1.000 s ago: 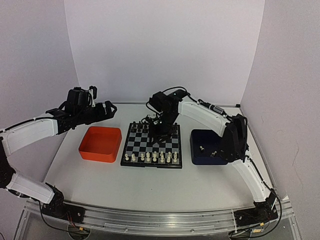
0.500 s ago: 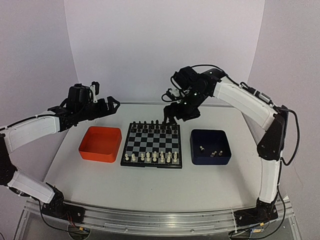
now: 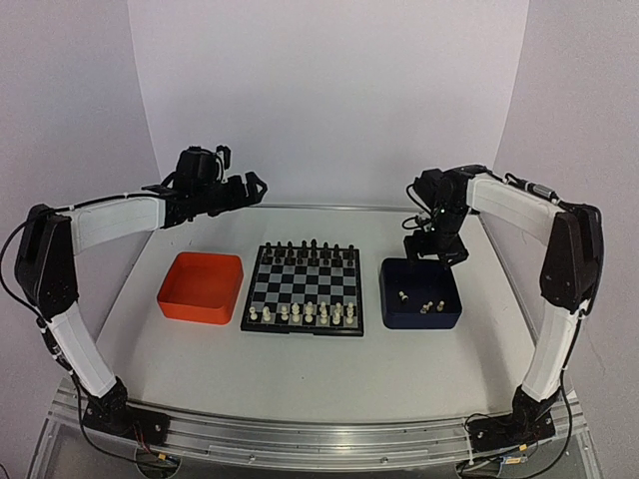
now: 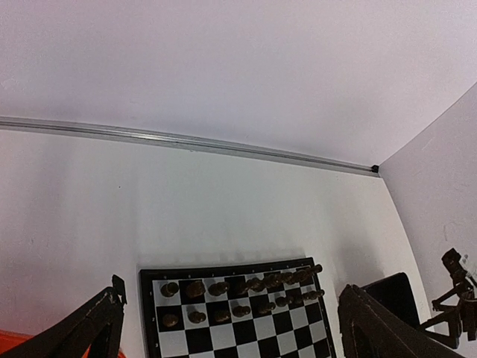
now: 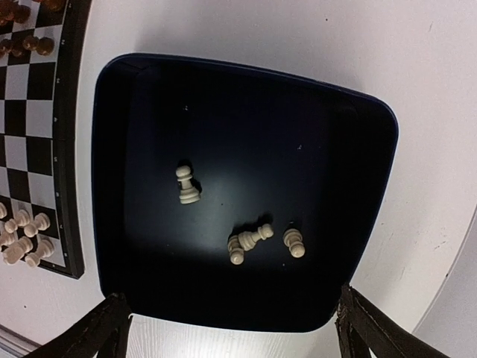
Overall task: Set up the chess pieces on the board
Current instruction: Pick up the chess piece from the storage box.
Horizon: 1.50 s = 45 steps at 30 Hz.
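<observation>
White arms (image 3: 110, 215), black joints (image 3: 571, 254), black fingers (image 5: 89, 332)

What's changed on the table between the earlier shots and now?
The right pincer swung from over the far rows of the board up and rightward, and now hangs open and empty above the dark blue tray. The left pincer, open, rose and shifted back and rightward. The board, the orange tray and the white pieces in the blue tray stayed put.

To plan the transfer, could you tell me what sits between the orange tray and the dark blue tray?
The board, shown in the top view.
</observation>
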Available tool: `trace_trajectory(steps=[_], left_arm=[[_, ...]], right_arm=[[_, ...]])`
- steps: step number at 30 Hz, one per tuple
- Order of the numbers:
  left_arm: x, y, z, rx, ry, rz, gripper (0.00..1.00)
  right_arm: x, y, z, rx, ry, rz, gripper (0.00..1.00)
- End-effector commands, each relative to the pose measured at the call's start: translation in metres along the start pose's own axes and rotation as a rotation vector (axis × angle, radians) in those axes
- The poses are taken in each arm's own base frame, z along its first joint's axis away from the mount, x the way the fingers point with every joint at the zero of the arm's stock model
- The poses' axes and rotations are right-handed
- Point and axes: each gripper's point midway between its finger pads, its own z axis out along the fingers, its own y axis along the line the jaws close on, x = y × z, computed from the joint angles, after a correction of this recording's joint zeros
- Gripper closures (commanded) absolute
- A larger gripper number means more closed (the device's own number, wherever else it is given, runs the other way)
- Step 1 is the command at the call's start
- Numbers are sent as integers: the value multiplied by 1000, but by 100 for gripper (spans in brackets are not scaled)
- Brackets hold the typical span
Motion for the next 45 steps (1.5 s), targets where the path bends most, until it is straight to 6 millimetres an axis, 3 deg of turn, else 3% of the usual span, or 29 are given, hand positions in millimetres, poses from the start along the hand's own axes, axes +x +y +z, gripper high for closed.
trace_trajectory(steps=[1, 12, 18, 30, 39, 44, 45], left_arm=[[-29, -19, 13, 45, -23, -2, 0], [-40, -19, 49, 26, -34, 75, 0], [-41, -19, 55, 28, -40, 82, 0], [-35, -20, 60, 49, -21, 54, 0], [-31, -22, 60, 63, -10, 30, 0], [-30, -21, 63, 64, -11, 33, 0], [-30, -21, 63, 62, -12, 35, 0]], right_arm=[[6, -10, -2, 22, 7, 6, 9], [34, -33, 53, 95, 227, -24, 32], [44, -47, 75, 154, 295, -39, 42], [56, -51, 90, 159, 355, -68, 66], [54, -58, 98, 194, 366, -91, 76], [51, -58, 98, 197, 359, -97, 100], [50, -57, 96, 192, 354, -96, 100]])
